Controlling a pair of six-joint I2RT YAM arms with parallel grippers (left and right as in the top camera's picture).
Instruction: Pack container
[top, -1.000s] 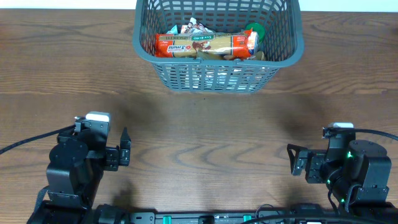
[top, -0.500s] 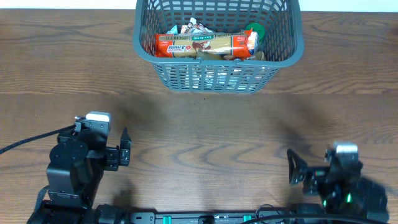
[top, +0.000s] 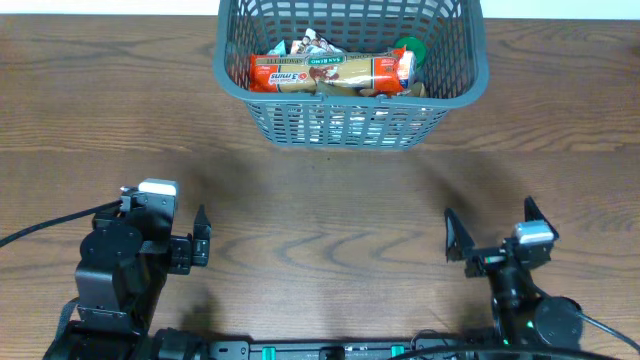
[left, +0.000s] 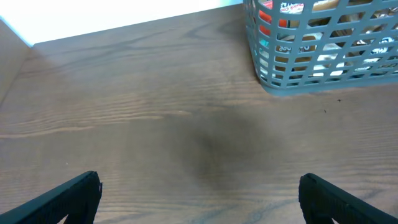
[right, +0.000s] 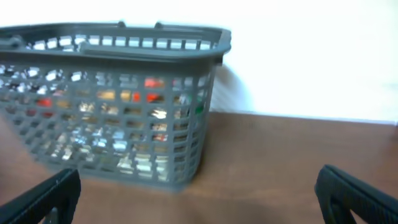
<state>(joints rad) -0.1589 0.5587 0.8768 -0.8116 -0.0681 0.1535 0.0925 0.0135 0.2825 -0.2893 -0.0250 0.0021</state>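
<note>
**Right arm swung round, basket packed and untouched**

Since the earlier frames the right arm has turned. Its gripper pointed forward and down at the table a second ago. Now the right gripper (top: 490, 222) faces the far side, toward the basket, with its two black fingers (top: 452, 238) spread wide and nothing between them. The left arm, basket and contents have not moved.

The right wrist view is blurred. It shows the right gripper (right: 199, 177) with one fingertip in each bottom corner, wide apart and empty, and the container (right: 112, 118) ahead and to the left.

The left gripper (top: 200, 238) sits at the near left of the table (top: 320, 200), seen edge-on from overhead. In the left wrist view the left gripper (left: 199, 180) also has its fingertips far apart at the bottom corners, holding nothing, over bare wood.

The container (top: 350, 125) is a grey-blue lattice basket at the far middle of the table, cut off by the top of the overhead frame. It is well apart from both grippers. In the left wrist view the container (left: 267, 62) is at upper right.

Inside the basket:
- A long orange and tan snack packet (top: 330, 72) lies across it, near the front wall.
- A silvery wrapper (top: 310, 43) lies behind the packet.
- A green round item (top: 410, 50) sits at the right end, partly hidden.
- More packets show through the slots, too small to tell apart.
</note>
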